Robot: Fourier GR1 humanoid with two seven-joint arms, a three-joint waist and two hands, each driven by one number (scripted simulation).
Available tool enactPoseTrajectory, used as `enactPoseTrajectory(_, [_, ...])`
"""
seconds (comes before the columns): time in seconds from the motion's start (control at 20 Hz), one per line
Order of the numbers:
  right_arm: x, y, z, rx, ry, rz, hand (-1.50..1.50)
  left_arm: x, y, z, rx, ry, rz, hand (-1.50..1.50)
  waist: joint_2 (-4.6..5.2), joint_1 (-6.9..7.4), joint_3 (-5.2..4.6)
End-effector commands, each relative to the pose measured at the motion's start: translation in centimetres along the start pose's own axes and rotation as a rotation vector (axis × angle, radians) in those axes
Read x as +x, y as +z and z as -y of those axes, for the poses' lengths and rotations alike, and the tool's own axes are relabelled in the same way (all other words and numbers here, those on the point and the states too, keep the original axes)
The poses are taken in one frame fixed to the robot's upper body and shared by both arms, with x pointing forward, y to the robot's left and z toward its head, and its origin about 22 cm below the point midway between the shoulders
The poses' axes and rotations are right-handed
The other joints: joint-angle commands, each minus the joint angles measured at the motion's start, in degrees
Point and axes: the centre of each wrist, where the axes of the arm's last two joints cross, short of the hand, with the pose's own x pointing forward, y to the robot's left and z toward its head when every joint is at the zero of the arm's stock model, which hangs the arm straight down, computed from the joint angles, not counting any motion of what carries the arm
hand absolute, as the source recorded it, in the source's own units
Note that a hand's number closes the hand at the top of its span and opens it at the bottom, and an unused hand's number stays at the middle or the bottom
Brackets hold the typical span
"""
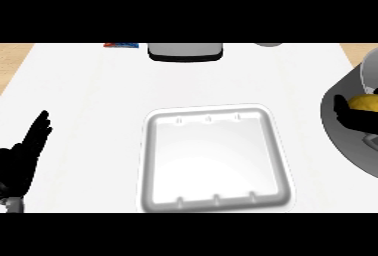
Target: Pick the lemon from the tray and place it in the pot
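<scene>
Tray point(214, 202) holds nothing now; the lemon point(365, 102) is over the pot point(339, 135) at the right edge, right hand point(353, 116) curled round it. Transport looks nearly done, release is what's left. Left hand point(26, 150) rests open at the left edge, fingers up. Pot and lemon are cut off by the frame, so whether the lemon touches the pot's bottom can't be told.

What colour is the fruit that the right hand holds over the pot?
Yellow: the lemon, seen in the head view, partly hidden by the right hand above the grey pot.
</scene>
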Motion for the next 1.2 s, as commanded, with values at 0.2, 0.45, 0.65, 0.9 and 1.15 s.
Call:
enactPoseTrajectory(0.2, [-5.3, -7.4, 3.3, -0.040, -0.081, -0.037, 1.50, 0.6, -1.0, 1.0, -0.015, 0.013, 0.000, 0.00, 0.22, 0.64, 0.01])
enactPoseTrajectory(0.45, [-9.0, -10.4, 2.2, -0.040, -0.035, -0.048, 1.50, -0.6, 0.0, 0.3, -0.023, 0.005, 0.006, 0.00, 0.26, 1.00, 0.00])
enactPoseTrajectory(0.65, [-11.3, -11.9, -0.8, -0.015, -0.007, -0.044, 1.50, 0.3, 0.8, 0.5, -0.011, 0.014, 0.011, 0.00, 0.34, 1.61, 0.03])
enactPoseTrajectory(0.9, [-13.2, -14.6, -1.7, 0.014, 0.041, -0.057, 1.50, 2.3, -1.0, 1.9, -0.030, 0.007, 0.029, 0.00, 0.74, 2.33, 0.08])
enactPoseTrajectory(1.15, [-13.8, -15.4, -3.5, 0.068, 0.088, -0.041, 1.50, 2.0, -1.3, 3.0, -0.050, 0.011, 0.037, 0.00, 1.00, 2.85, 0.11])
